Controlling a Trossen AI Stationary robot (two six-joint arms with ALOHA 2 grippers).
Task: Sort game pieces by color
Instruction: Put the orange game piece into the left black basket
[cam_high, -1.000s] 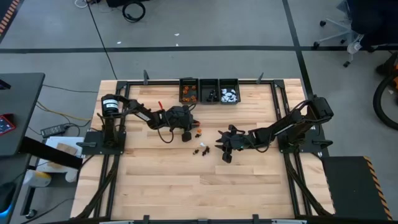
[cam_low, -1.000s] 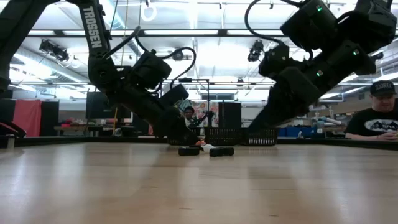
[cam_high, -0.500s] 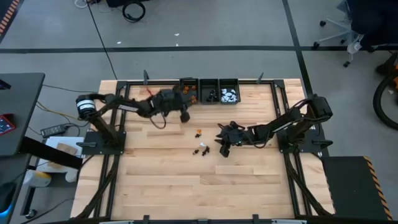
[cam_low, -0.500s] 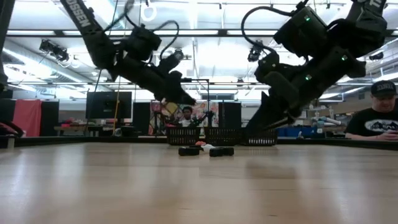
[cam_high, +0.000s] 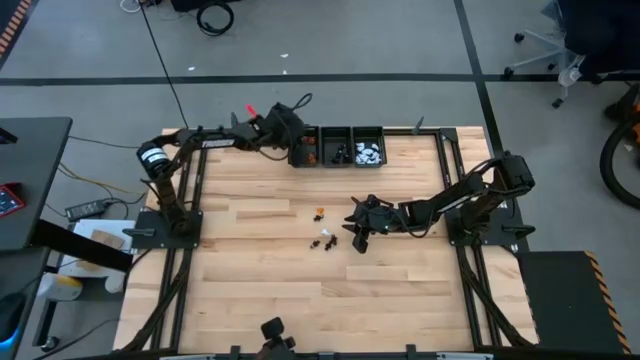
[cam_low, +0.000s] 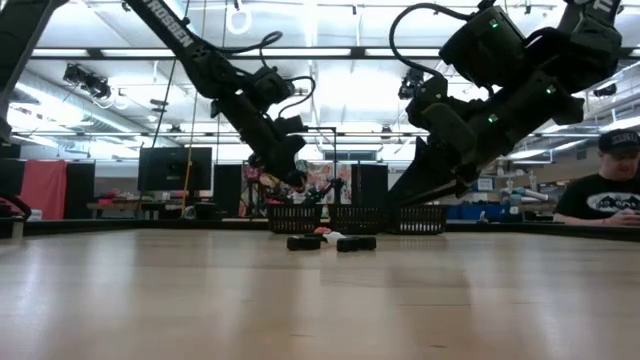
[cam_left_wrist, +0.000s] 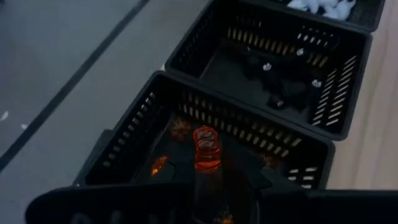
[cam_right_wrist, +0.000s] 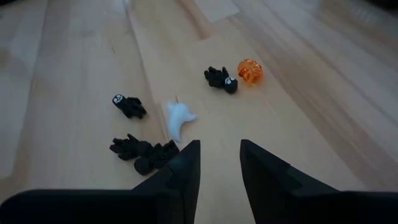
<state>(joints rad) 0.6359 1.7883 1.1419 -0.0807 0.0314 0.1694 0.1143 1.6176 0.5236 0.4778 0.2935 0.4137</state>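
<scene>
Left gripper (cam_left_wrist: 207, 186) pinches an orange piece (cam_left_wrist: 206, 148) upright, directly over the leftmost, orange bin (cam_left_wrist: 292, 163). Right gripper (cam_right_wrist: 219, 163), fingers slightly spread, faces the white piece (cam_right_wrist: 179, 118) just ahead on the bench (cam_right_wrist: 74, 74).

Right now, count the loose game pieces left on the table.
5, possibly more where black ones clump: an orange piece, a black piece beside it, a white piece, a black piece, and a black clump.
</scene>
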